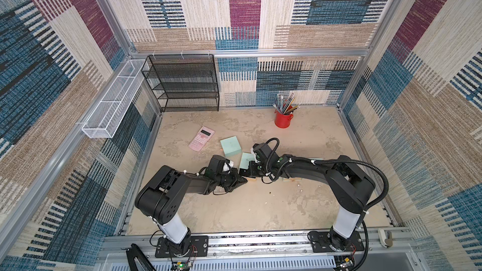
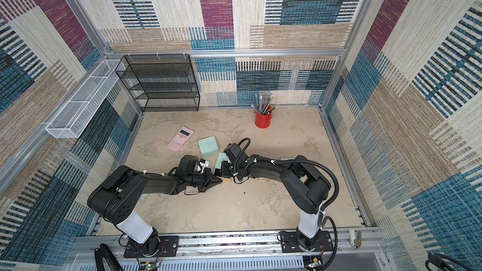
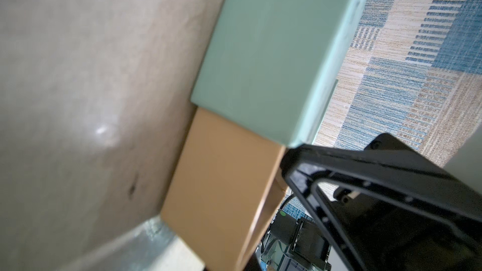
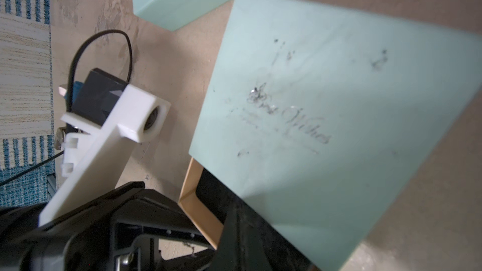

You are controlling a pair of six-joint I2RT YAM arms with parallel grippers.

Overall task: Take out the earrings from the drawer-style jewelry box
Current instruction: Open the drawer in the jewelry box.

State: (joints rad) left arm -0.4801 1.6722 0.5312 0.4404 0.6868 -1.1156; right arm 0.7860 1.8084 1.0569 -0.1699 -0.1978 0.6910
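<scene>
The jewelry box's mint-green sleeve lies on the table, its tan drawer pulled partly out and lined in black. My left gripper is shut on the drawer's front wall; one of its fingers lies along the rim. My right gripper reaches down into the drawer, shut; anything between its tips is hidden. No earrings show inside the drawer. A few tiny whitish specks lie on the table to the right of the box, too small to identify.
A second mint-green box stands just behind the jewelry box, and a pink calculator lies to its left. At the back are a red cup of pencils and a black mesh shelf. A white wire basket hangs on the left wall.
</scene>
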